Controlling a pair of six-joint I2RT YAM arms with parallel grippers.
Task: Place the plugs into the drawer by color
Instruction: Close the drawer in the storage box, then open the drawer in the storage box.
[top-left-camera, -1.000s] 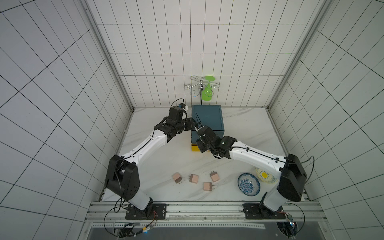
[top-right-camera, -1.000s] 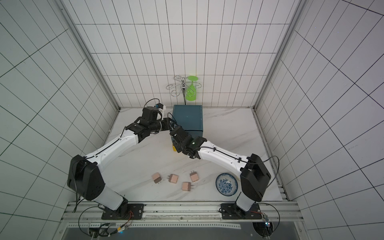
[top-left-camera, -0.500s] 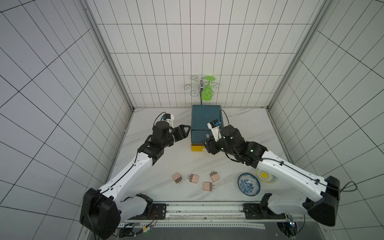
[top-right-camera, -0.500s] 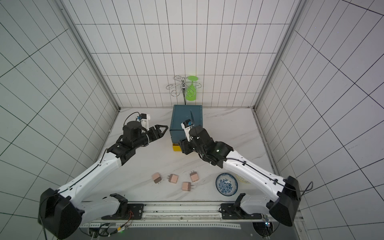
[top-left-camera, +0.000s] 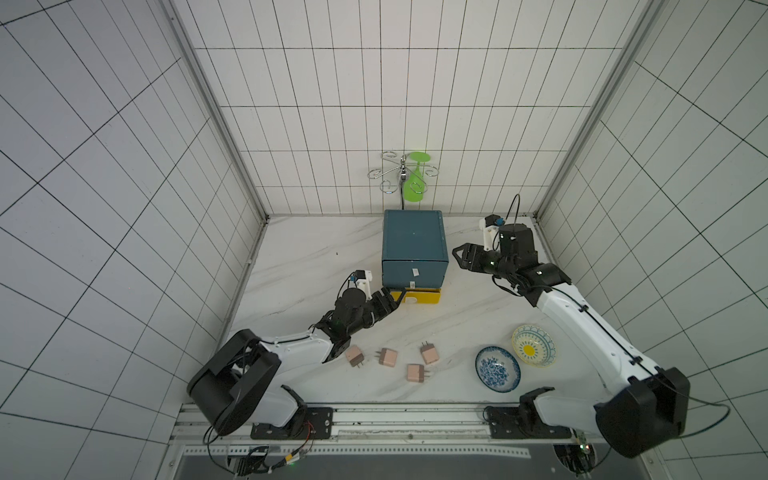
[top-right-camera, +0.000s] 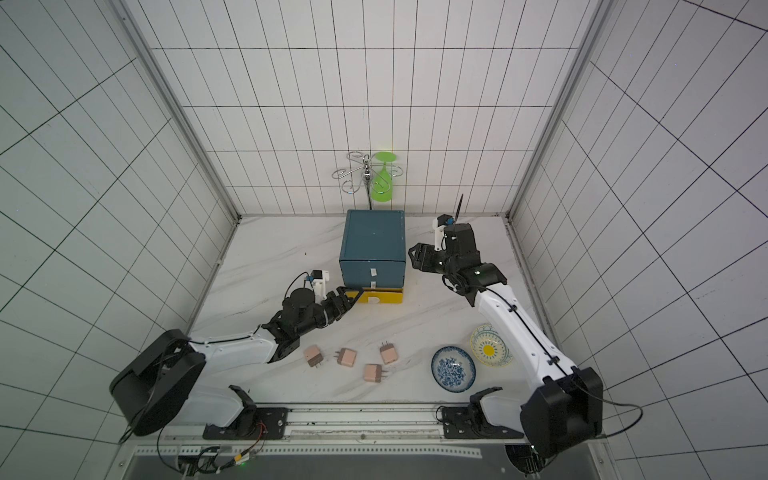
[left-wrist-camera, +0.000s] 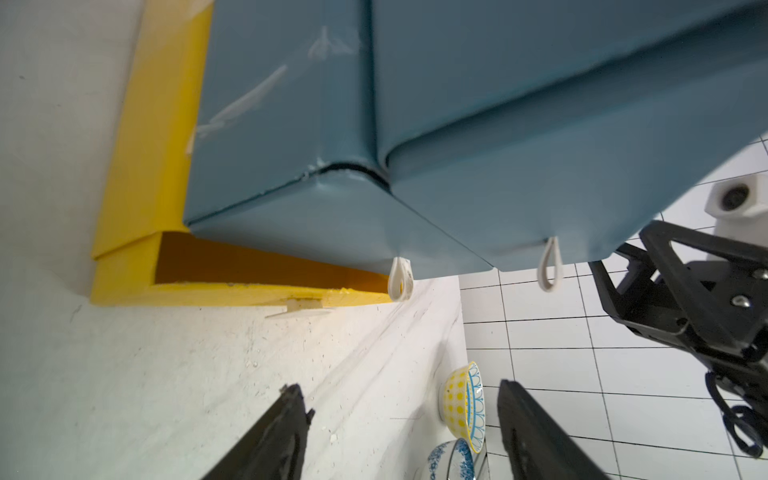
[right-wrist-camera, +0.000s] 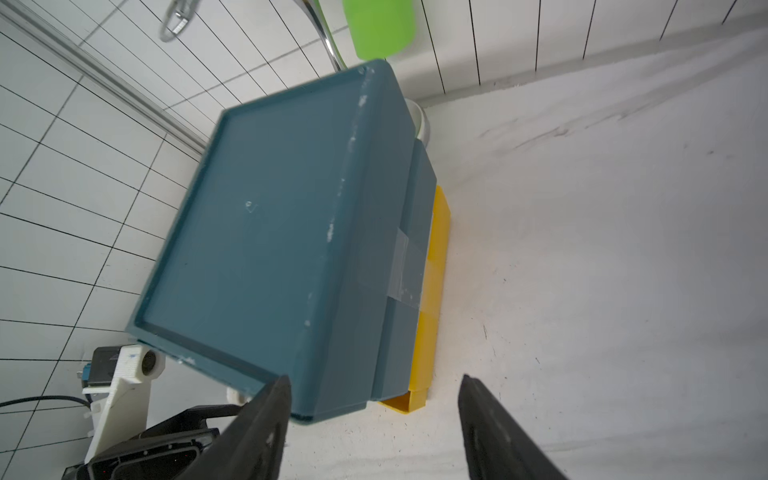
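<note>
The right arm has pulled away from the drawer front. The left claw has dropped to the front corner of the yellow tier, and the right claw has swung out to the drawer's right side.

At the near edge of the worktop, four pink plugs lie loose, their prongs pointing different ways, well apart from the drawer. They look like the batch still to be sorted. No teal plug shows anywhere. To their right a blue bowl and a yellow bowl sit close together, out of the work.

Farther in, the left claw hangs with jaws apart and empty, just off the yellow tier. That tier stands slid out a little, its slot showing in the left wrist view, likely opened to take the pink ones. The white tabs hang from the teal fronts above, which look shut.

The right claw, also apart and empty, hovers beside the drawer's right wall, clear of the path. Behind, a green glass hangs on a wire rack.
</note>
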